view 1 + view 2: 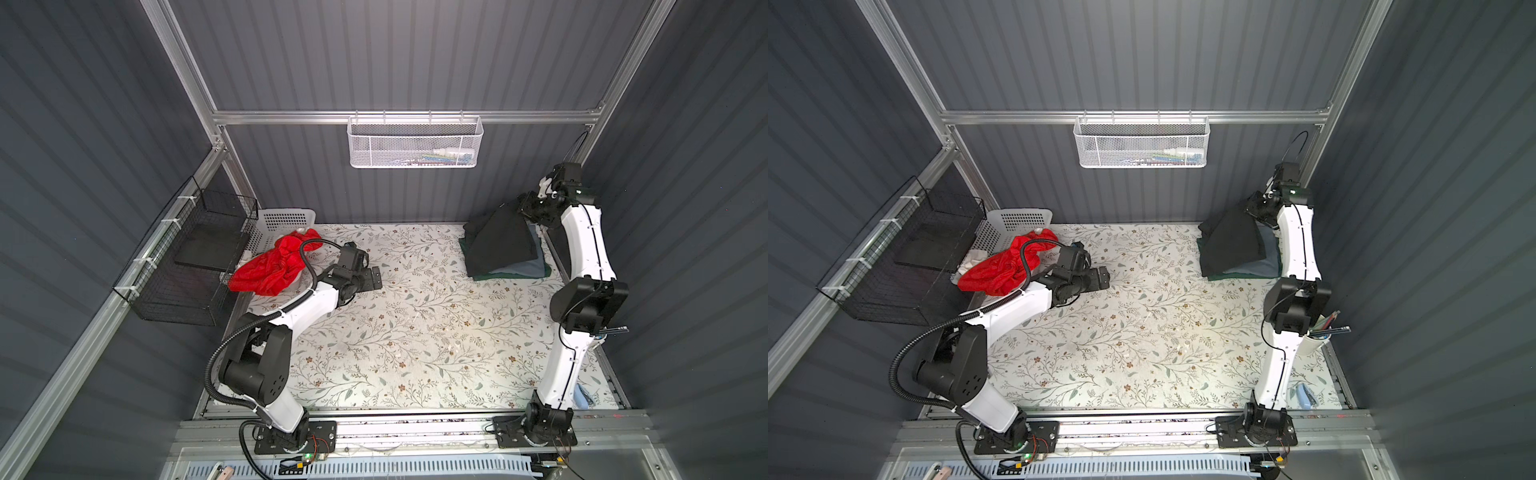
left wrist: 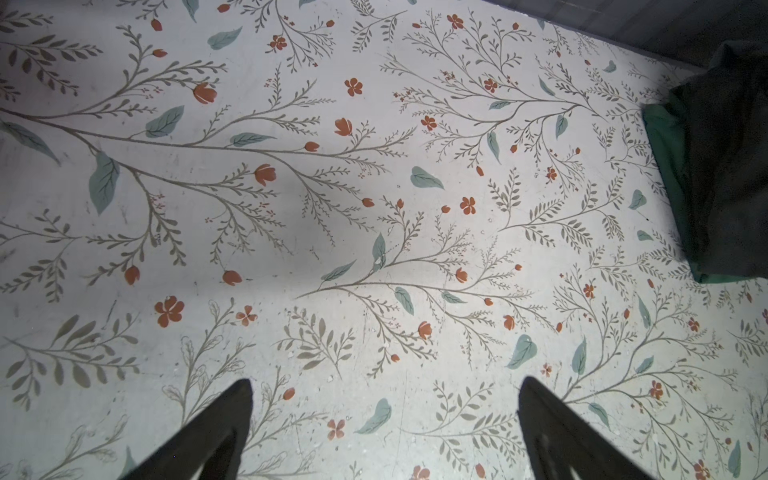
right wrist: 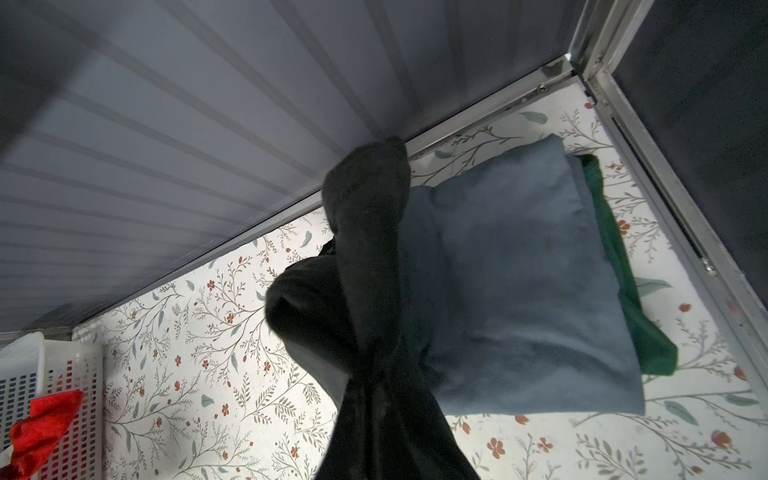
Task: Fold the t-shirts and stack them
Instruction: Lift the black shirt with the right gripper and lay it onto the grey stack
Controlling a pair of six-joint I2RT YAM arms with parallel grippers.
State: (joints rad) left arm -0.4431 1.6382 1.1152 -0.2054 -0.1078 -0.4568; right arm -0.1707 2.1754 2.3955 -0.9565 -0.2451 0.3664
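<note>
Stacking step. My right gripper [image 1: 527,208] pinches the black t-shirt [image 1: 498,245], tented over the blue-grey t-shirt [image 3: 519,270] and green t-shirt [image 3: 615,266] at 1 o'clock. Left gripper [image 2: 384,386] spread, empty. Next, I judge: lay it flat, release, then the red t-shirt [image 1: 270,266] at 10 o'clock.

We see a robotics lab test cell: a closed booth of dark grey ribbed wall panels [image 1: 374,54] set in an aluminium frame [image 1: 291,117]. Two white-and-black robot arms, the left arm [image 1: 307,303] and the right arm [image 1: 582,245], are bolted to a metal rail [image 1: 415,428] along the front of a table [image 1: 415,324] covered in floral print. A white mesh basket [image 1: 415,145] and a black wire basket [image 1: 187,270] hang from the frame.
</note>
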